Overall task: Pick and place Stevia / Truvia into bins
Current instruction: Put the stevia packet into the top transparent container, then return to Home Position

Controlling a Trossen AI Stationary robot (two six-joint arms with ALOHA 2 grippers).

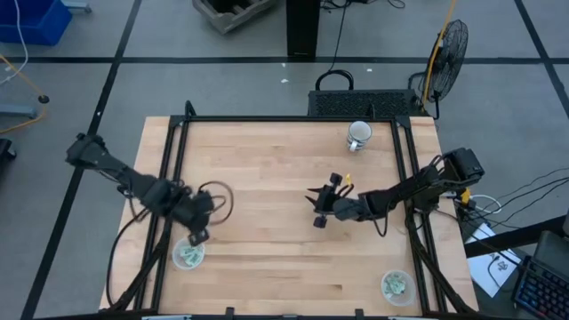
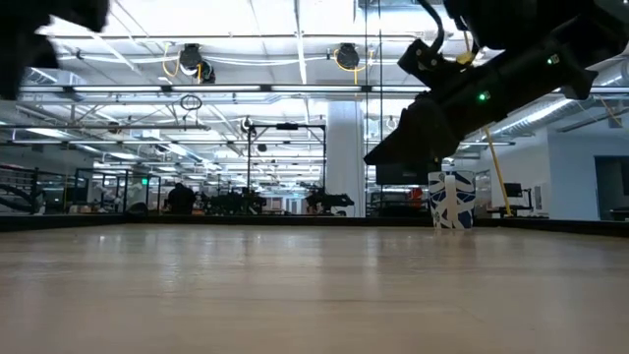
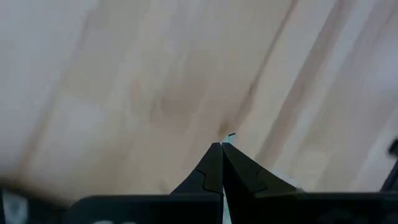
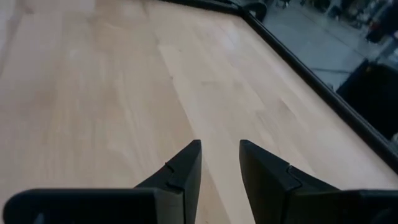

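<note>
Left tool (image 3: 222, 147) pinching a sachet (image 3: 231, 136) above bin (image 1: 188, 255), right tool (image 4: 220, 155) parted, empty

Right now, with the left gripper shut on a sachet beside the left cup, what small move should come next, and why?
Probably carry the left gripper the short way over the left cup and open. Its fingers are pinched on a pale sachet whose edge peeks past the tips, and the high view puts it just above that cup. The right gripper hangs open and empty mid-table.
</note>
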